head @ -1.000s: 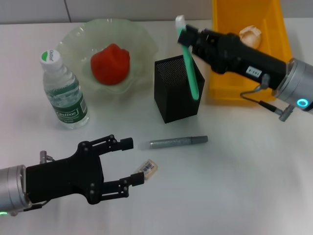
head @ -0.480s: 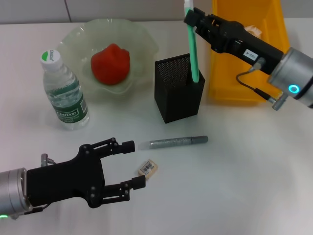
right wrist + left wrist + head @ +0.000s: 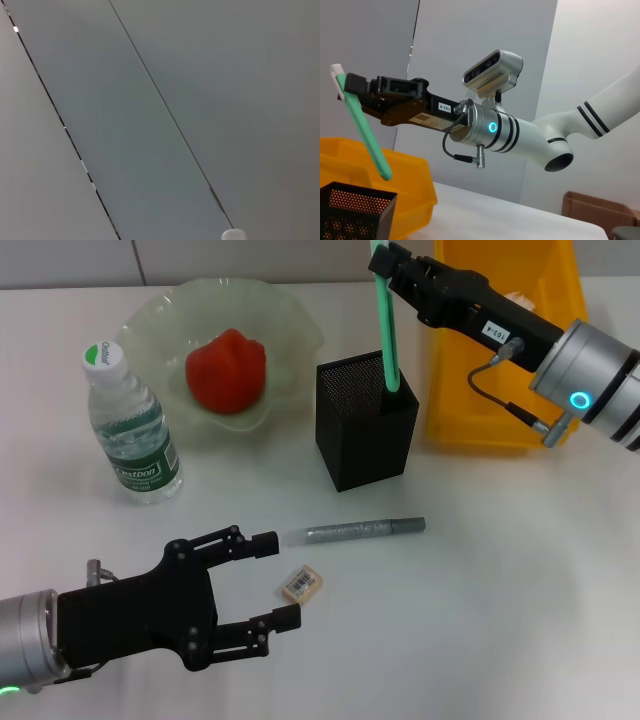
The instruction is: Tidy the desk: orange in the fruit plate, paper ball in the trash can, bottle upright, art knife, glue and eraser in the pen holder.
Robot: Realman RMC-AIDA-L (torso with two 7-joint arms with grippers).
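My right gripper (image 3: 388, 262) is shut on the top of the green art knife (image 3: 386, 330). The knife hangs nearly upright with its lower tip at the mouth of the black mesh pen holder (image 3: 365, 435). The left wrist view shows that tip of the art knife (image 3: 368, 136) just above the pen holder's (image 3: 355, 212) rim. My left gripper (image 3: 277, 580) is open low over the table, and the eraser (image 3: 302, 583) lies by its fingertips. The grey glue (image 3: 355, 530) lies in front of the holder. The bottle (image 3: 130, 430) stands upright. The orange (image 3: 226, 370) sits in the fruit plate (image 3: 290, 325).
The yellow trash can (image 3: 480, 410) stands to the right of the holder, under my right arm. A pale crumpled scrap (image 3: 516, 297) peeks out beside that arm. The right wrist view shows only a wall and the white end of the art knife.
My right gripper has swung the art knife from slanted to nearly upright, bringing its tip over the holder. My left gripper has hardly moved.
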